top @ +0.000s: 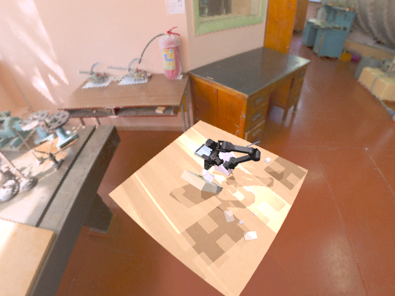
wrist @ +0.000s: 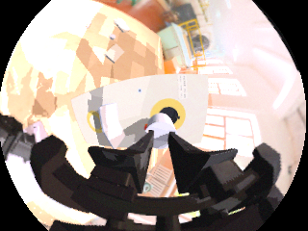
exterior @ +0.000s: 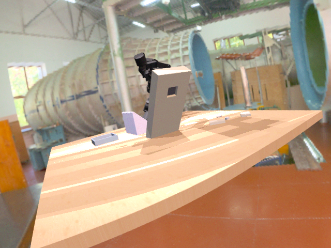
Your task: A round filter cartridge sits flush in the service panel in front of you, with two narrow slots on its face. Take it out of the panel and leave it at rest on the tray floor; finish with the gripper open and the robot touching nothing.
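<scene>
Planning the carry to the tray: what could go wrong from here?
1. The gripper pinches the cartridge only at its very tip, so it could slip mid-carry.
2. The cartridge sits close to the yellow-ringed hole in the panel; swinging sideways early may snag it.
3. The tray is small and low-walled, with a lilac wedge nearby; an off-centre release could miss.

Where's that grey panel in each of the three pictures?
Top: panel mid-table, just below-left of the black arm.
Exterior: centre, an upright slab with a square hole, hiding most of the arm.
Wrist: pale face with a yellow ring, behind the gripper.
Shared landmark: the arm, its gripper shut on the cartridge.
</scene>
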Motion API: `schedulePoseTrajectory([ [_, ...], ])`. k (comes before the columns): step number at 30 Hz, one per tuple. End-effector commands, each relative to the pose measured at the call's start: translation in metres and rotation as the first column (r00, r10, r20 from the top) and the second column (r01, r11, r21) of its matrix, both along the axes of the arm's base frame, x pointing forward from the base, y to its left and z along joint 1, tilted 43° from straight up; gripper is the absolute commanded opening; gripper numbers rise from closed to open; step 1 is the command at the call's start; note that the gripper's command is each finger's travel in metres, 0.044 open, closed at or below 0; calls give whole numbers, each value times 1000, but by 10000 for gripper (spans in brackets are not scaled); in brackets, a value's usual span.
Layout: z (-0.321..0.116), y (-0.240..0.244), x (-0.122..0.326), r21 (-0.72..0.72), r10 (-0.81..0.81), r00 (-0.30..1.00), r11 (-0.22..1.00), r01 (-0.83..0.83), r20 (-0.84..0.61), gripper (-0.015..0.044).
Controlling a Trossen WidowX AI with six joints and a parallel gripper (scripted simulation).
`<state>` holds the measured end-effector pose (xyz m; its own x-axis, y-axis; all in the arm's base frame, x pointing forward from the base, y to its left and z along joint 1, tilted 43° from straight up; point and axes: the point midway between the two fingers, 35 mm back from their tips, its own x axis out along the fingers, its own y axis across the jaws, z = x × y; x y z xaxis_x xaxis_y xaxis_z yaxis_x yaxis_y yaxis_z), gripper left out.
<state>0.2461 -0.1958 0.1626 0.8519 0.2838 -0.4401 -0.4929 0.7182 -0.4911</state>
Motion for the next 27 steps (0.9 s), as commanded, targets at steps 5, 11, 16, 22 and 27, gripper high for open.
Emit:
schedulePoseTrajectory([
  [5,-13,17,-11,-12,1,1000,1000,-1,10,0],
  [11,-26,30,-18,-12,1,1000,1000,-1,10,0],
  [16,-35,40,-24,-12,1,1000,1000,-1,10,0],
  [22,-33,34,-21,2,-1,1000,1000,1,-1,109],
  [27,-33,34,-21,2,-1,1000,1000,1,-1,109],
])
